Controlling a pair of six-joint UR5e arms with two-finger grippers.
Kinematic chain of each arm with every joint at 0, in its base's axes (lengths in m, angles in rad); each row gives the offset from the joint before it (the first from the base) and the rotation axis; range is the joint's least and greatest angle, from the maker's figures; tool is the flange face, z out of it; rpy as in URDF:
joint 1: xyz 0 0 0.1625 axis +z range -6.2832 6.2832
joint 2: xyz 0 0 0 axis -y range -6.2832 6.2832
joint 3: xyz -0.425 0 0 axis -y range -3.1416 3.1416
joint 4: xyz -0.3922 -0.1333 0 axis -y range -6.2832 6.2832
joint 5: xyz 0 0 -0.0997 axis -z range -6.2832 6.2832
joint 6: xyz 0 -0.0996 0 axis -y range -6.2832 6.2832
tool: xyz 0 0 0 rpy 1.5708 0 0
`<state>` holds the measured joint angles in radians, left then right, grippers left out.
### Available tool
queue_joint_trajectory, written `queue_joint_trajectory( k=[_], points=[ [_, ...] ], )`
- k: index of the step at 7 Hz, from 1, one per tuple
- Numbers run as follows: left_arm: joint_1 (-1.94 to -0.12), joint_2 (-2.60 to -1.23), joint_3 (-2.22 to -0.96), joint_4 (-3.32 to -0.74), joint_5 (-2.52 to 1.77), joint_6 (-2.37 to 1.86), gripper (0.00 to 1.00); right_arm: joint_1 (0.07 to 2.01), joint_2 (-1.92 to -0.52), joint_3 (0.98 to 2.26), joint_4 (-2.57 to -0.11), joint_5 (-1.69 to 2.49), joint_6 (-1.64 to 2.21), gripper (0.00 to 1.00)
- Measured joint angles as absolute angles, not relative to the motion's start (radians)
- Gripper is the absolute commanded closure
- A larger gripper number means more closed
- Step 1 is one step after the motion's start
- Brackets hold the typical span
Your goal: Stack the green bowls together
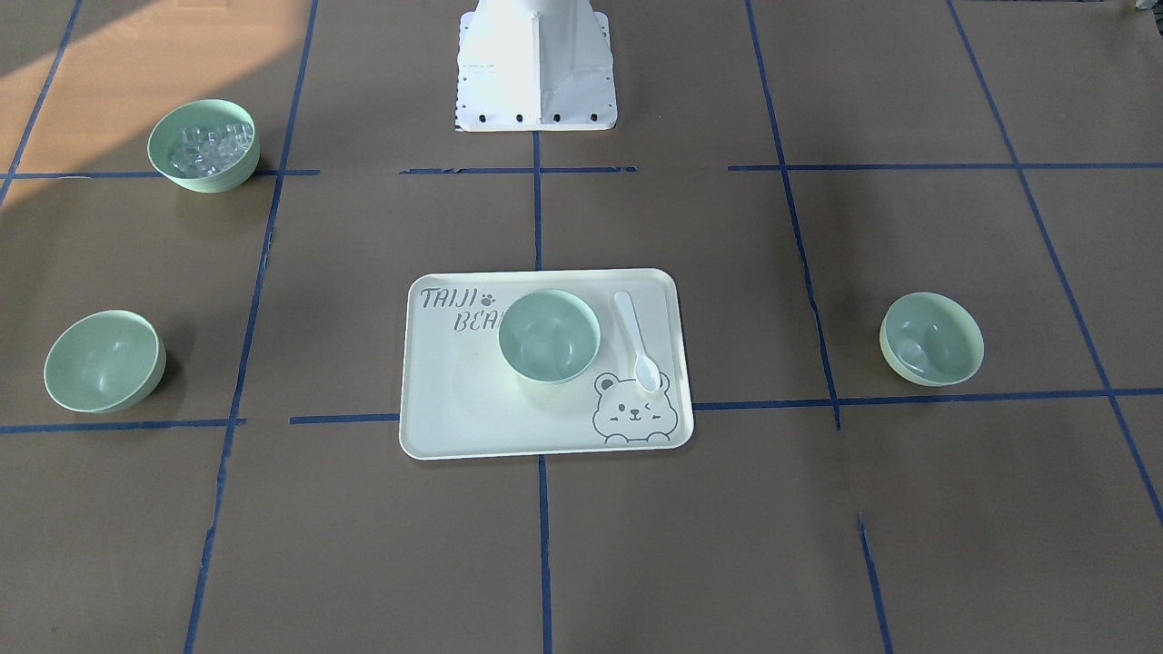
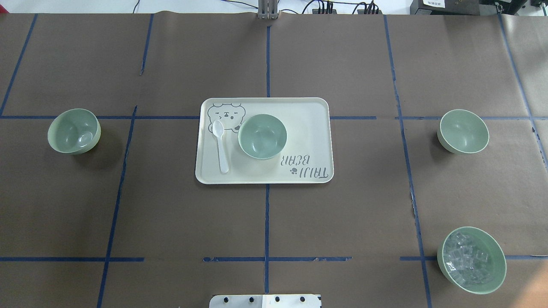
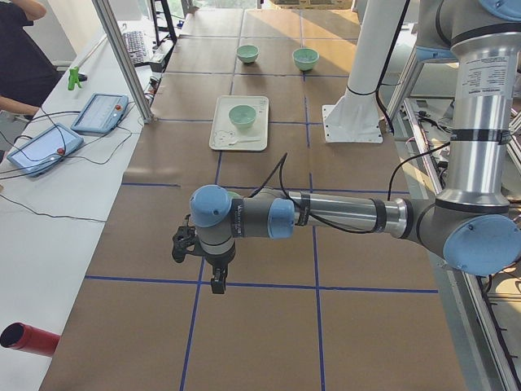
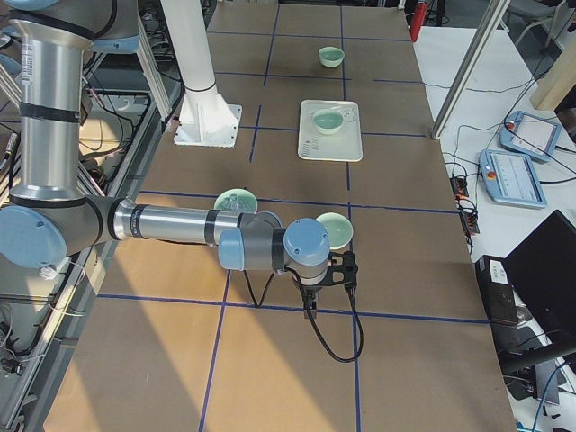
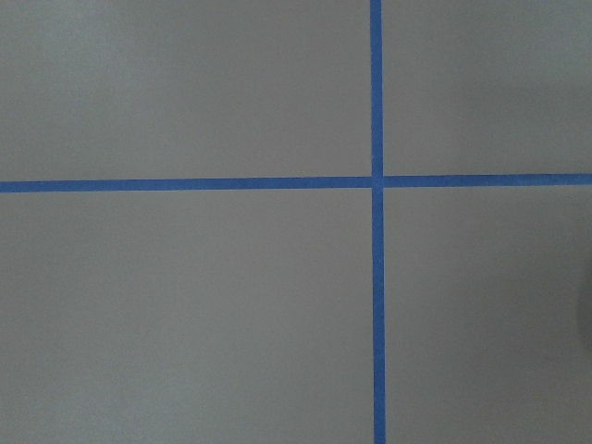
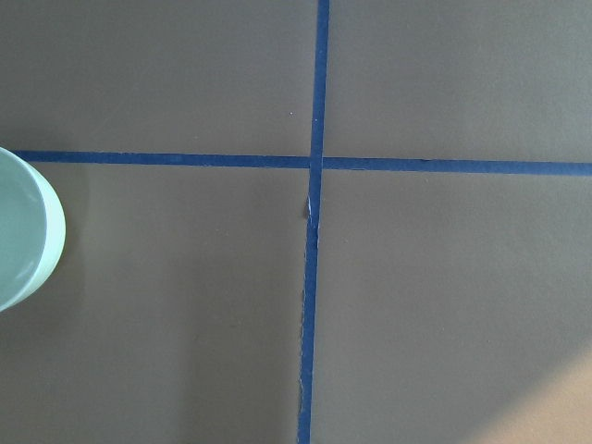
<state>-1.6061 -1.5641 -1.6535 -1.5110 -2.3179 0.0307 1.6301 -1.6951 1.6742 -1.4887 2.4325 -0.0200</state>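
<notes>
I rate the three round pale mint-green plastic bowls [image 2: 262, 136] — one on the pale bear-print tray [image 2: 308, 128], one on the table [image 2: 342, 214] at either side — light, stiff, slick: pinch a rim; left hand [image 3: 216, 283] and right hand [image 4: 310, 310], clenched or released, I cannot tell.

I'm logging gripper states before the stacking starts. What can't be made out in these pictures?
- Left gripper: shows only in the exterior left view, small; open or shut cannot be told.
- Right gripper: only in the exterior right view; likewise.
- Cut-off green bowl: the right wrist view's left edge crops it; contents unseen.
- Left green bowl: hidden behind the left arm in the exterior left view.
</notes>
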Motion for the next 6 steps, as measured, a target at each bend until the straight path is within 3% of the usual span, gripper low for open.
queue_joint_trajectory(
  k=[6],
  points=[
    [-1.577, -1.581, -1.672, -1.653, -2.322, -0.059, 0.00, 1.629, -1.678, 1.695, -1.483, 2.427, -0.021, 0.00]
  ],
)
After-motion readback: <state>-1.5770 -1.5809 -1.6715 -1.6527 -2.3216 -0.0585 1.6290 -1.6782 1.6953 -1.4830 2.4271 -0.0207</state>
